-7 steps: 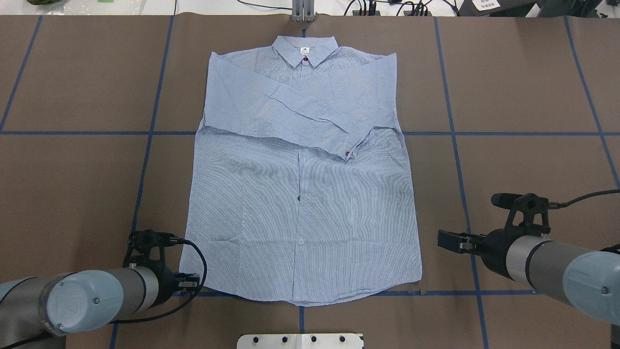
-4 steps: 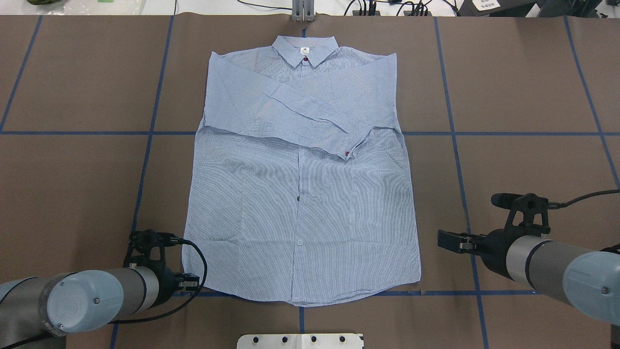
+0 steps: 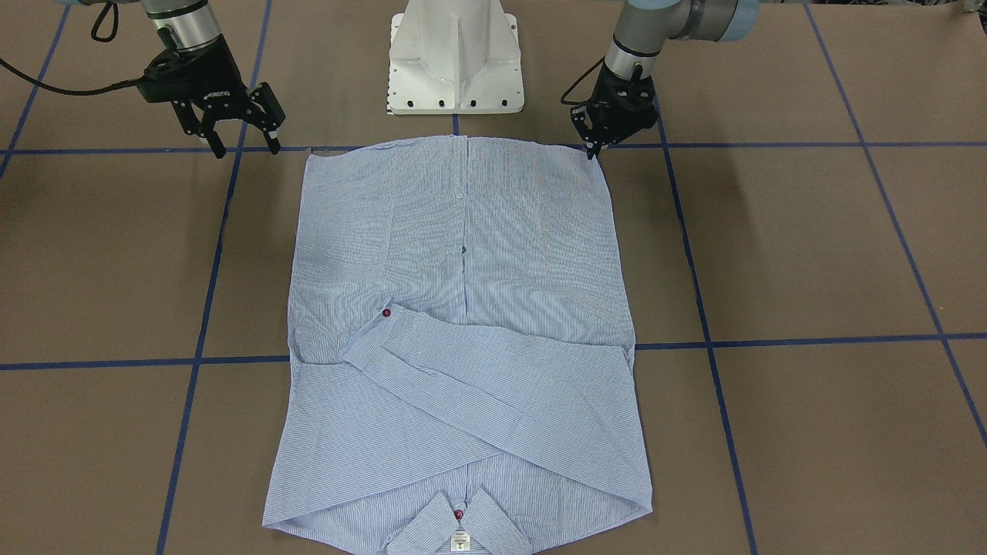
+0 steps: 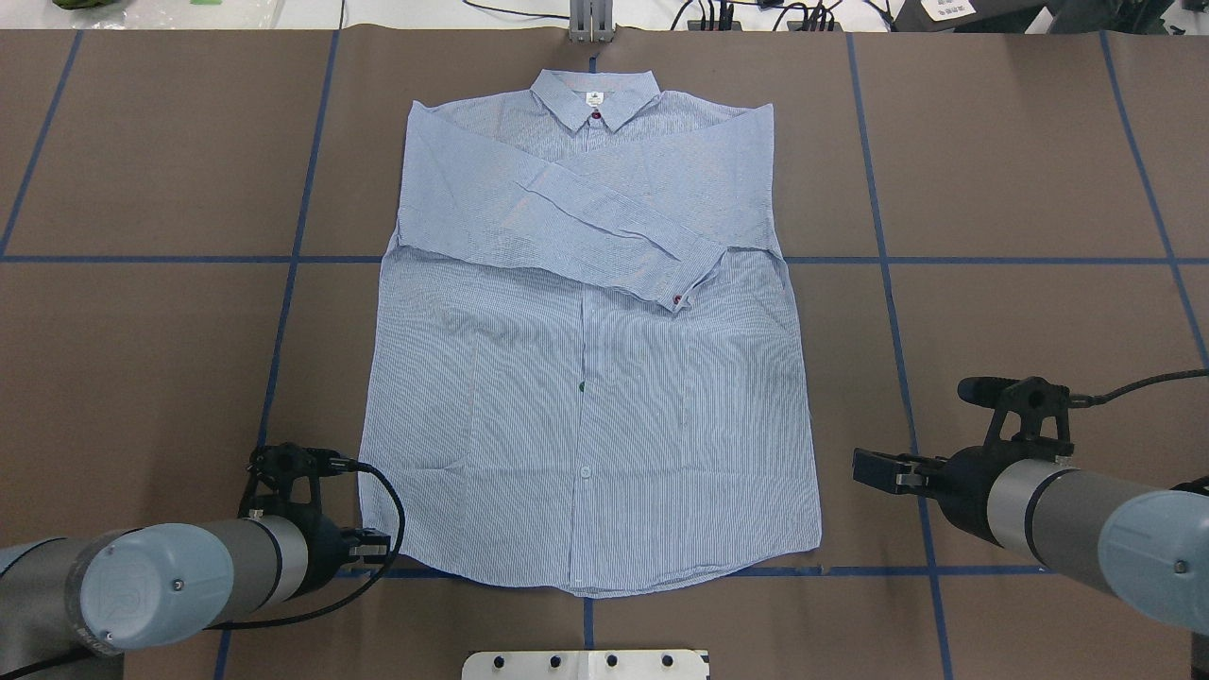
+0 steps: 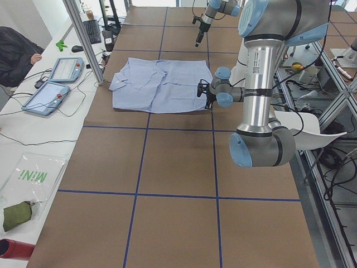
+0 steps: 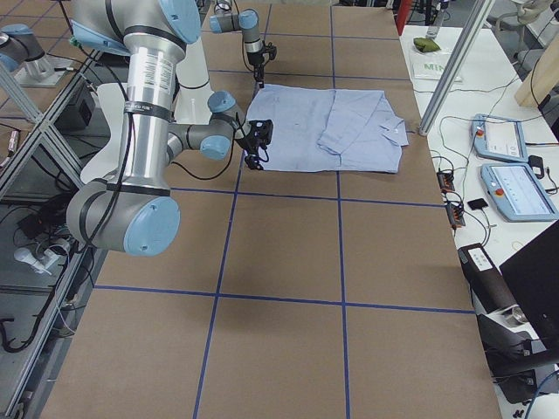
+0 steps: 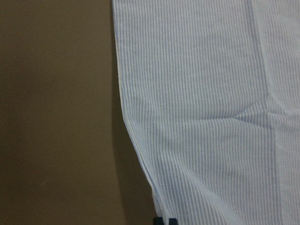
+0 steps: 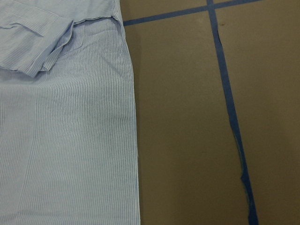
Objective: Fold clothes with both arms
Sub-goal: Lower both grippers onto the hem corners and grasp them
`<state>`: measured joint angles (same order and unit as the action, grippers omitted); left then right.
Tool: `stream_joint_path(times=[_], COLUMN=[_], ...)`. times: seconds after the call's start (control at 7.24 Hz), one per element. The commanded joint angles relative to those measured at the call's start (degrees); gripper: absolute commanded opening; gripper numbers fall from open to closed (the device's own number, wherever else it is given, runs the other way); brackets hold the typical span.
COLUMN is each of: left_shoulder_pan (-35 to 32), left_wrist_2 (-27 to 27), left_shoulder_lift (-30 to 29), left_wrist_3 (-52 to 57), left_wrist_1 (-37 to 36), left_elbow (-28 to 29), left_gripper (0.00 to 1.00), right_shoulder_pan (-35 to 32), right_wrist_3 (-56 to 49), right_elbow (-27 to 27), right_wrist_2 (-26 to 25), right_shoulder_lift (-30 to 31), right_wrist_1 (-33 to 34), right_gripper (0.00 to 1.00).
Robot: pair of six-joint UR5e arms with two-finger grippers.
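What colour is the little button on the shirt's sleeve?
Dark red. The cuff button on the shirt shows best in the exterior front-facing view.

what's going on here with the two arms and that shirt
It is a folding job, part-way through. A light blue striped shirt lies flat, front up, on the brown table, with its sleeves already folded across the chest. The left gripper is down at the hem corner on its side, and its jaws look closed on the fabric edge. The right gripper hangs beside the opposite hem corner with its jaws open, not touching the shirt.
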<state>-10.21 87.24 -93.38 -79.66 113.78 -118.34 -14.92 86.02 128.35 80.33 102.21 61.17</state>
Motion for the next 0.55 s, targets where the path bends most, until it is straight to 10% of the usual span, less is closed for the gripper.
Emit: stream_joint_path(times=[0.0, 0.41], left_shoulder_pan=[0.1, 0.19], left_wrist_2=[-0.4, -1.45], left_shoulder_lift=[-1.01, -1.8], left_wrist_3=[-0.58, -0.59], left_wrist_1=[0.04, 0.22], left_elbow=[-0.92, -1.1], left_gripper=[0.0, 0.0], right_shoulder_pan=[1.2, 10.06], right_wrist_3=[4.39, 15.72], right_elbow=[-0.2, -0.99], right_wrist_2=[-0.52, -11.51], right_shoulder_lift=[-0.09, -0.52], right_wrist_1=[0.0, 3.83], right_gripper=[0.99, 0.5])
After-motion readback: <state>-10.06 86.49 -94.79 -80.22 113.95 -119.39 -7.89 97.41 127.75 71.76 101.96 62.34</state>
